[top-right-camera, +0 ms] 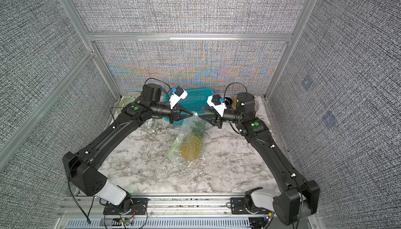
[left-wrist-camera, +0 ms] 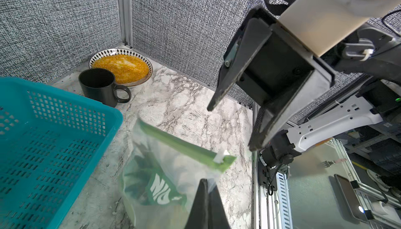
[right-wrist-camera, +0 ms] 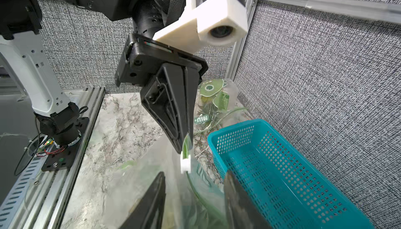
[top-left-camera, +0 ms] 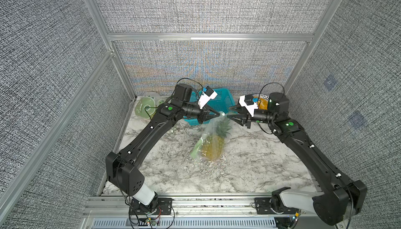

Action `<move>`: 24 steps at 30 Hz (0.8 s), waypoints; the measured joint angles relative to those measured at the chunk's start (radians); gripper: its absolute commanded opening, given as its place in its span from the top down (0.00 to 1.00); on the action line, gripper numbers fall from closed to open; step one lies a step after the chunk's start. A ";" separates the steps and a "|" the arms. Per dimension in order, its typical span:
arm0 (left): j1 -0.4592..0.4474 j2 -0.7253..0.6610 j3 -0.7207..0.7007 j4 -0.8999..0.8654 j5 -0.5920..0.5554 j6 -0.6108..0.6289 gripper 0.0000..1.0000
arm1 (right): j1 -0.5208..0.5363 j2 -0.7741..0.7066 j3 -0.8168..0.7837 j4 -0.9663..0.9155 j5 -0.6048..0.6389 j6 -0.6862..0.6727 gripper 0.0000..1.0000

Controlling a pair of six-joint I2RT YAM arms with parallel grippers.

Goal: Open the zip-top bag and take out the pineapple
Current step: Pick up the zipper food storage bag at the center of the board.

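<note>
A clear zip-top bag (top-left-camera: pixel 209 130) with a green zip strip (left-wrist-camera: pixel 180 145) hangs in mid-table, its bottom resting on the marble. Inside is the pineapple (top-left-camera: pixel 213 149) (top-right-camera: pixel 191 147), leaves up. My left gripper (top-left-camera: pixel 219 114) (left-wrist-camera: pixel 205 183) is shut on the bag's top corner, just beside the white slider (left-wrist-camera: pixel 220 156) (right-wrist-camera: pixel 186 162). My right gripper (top-left-camera: pixel 227 115) (right-wrist-camera: pixel 195 180) faces it from the other side, open. Its two fingers (right-wrist-camera: pixel 159 180) stand on either side of the bag's top edge, a little short of the slider.
A teal basket (top-left-camera: pixel 223 102) (right-wrist-camera: pixel 282 173) stands right behind the bag. A black mug (left-wrist-camera: pixel 102 86) and a patterned plate (left-wrist-camera: pixel 143 57) of yellow grains sit in the back right corner. Another green-printed bag (top-left-camera: pixel 145 106) lies at back left. Metal rails (top-left-camera: pixel 195 201) edge the front.
</note>
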 measured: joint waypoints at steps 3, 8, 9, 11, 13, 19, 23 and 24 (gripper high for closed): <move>-0.005 0.000 -0.005 0.001 -0.003 0.003 1.00 | 0.002 0.021 0.023 -0.043 0.000 -0.027 0.64; -0.010 0.000 -0.012 0.001 -0.003 0.008 1.00 | 0.030 0.052 0.042 -0.084 0.000 -0.050 0.64; -0.010 0.000 -0.013 0.000 -0.003 0.010 1.00 | 0.035 0.055 0.042 -0.089 0.003 -0.053 0.64; -0.010 0.000 -0.014 0.000 -0.007 0.011 1.00 | 0.045 0.060 0.042 -0.091 0.008 -0.060 0.64; -0.010 -0.001 -0.014 0.000 -0.012 0.011 1.00 | 0.049 0.064 0.042 -0.092 0.011 -0.060 0.63; -0.010 -0.002 -0.016 0.000 -0.014 0.011 1.00 | 0.056 0.064 0.034 -0.084 0.014 -0.060 0.65; -0.011 -0.008 -0.020 0.000 -0.014 0.011 1.00 | 0.058 0.071 0.032 -0.078 0.021 -0.058 0.72; -0.012 -0.009 -0.020 0.000 -0.014 0.011 1.00 | 0.058 0.072 0.032 -0.075 0.021 -0.056 0.73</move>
